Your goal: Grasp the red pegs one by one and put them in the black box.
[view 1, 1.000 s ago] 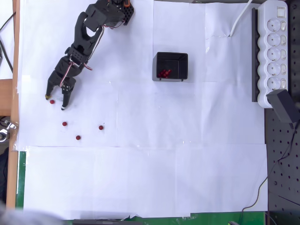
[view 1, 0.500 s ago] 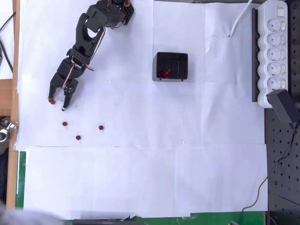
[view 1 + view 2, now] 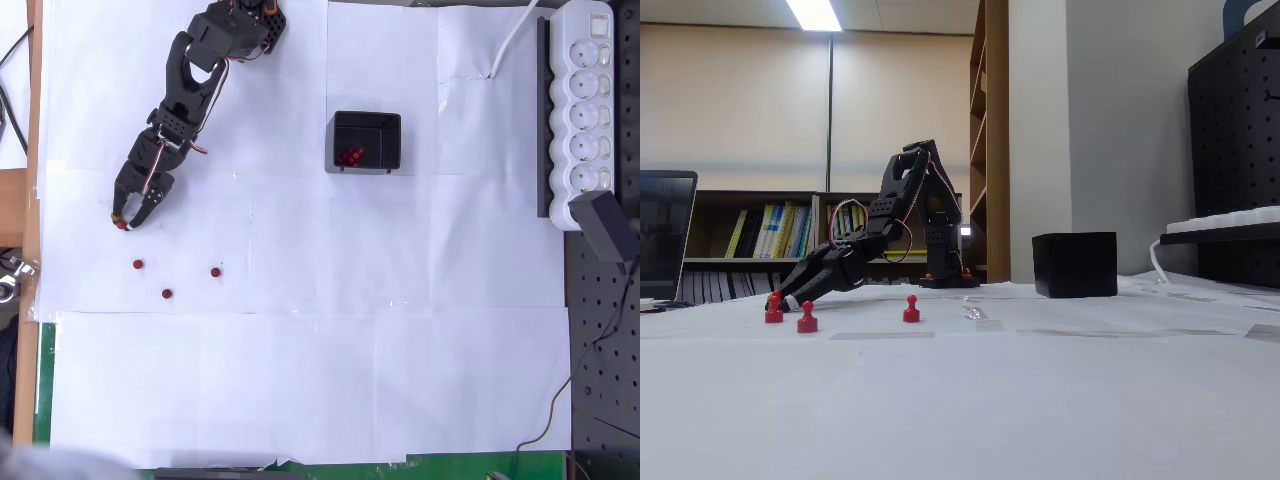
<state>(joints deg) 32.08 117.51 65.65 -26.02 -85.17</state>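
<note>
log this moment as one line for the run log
phase: grasping peg | hand: closed on red peg at table level, far left | loose pegs on paper: three | black box: holds several pegs

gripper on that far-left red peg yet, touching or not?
Touching. In the overhead view the gripper fingertips have closed in on the leftmost red peg with no white paper between them.

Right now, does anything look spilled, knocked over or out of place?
Nothing stands out. The black box sits upright with red pegs inside it. Three loose pegs stand on the white paper, and the gripper is closed around a fourth.
</note>
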